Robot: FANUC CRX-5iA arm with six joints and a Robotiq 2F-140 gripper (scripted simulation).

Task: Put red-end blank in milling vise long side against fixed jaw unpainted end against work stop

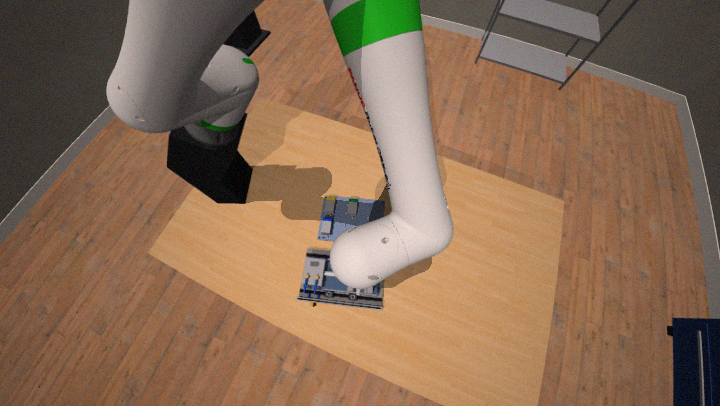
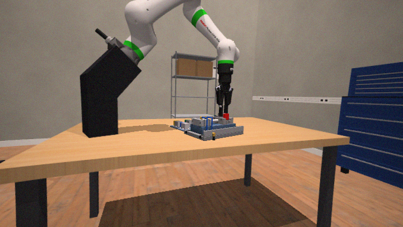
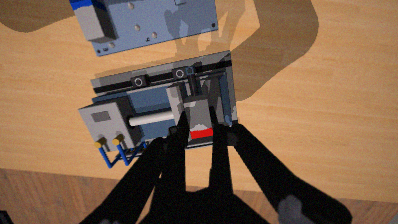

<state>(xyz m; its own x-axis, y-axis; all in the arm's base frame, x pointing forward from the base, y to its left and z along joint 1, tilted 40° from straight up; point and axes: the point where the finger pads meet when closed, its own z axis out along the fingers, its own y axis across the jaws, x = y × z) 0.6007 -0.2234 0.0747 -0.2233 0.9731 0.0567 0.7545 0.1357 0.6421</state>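
Gripper (image 3: pixel 200 125) closing narrowly, pinching the red-ended blank (image 3: pixel 198 117) by its long sides. Hanging over the milling vise (image 3: pixel 150 107), red end (image 3: pixel 201 133) pointing toward the camera, long axis running away toward the vise's rail.

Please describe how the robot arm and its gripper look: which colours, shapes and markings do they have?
The arm has smooth, rounded white links with bright green bands at the joints and small red lettering on one link. It rises from an angled black pedestal. The gripper is black, with long, slim fingers. No loose cables show.
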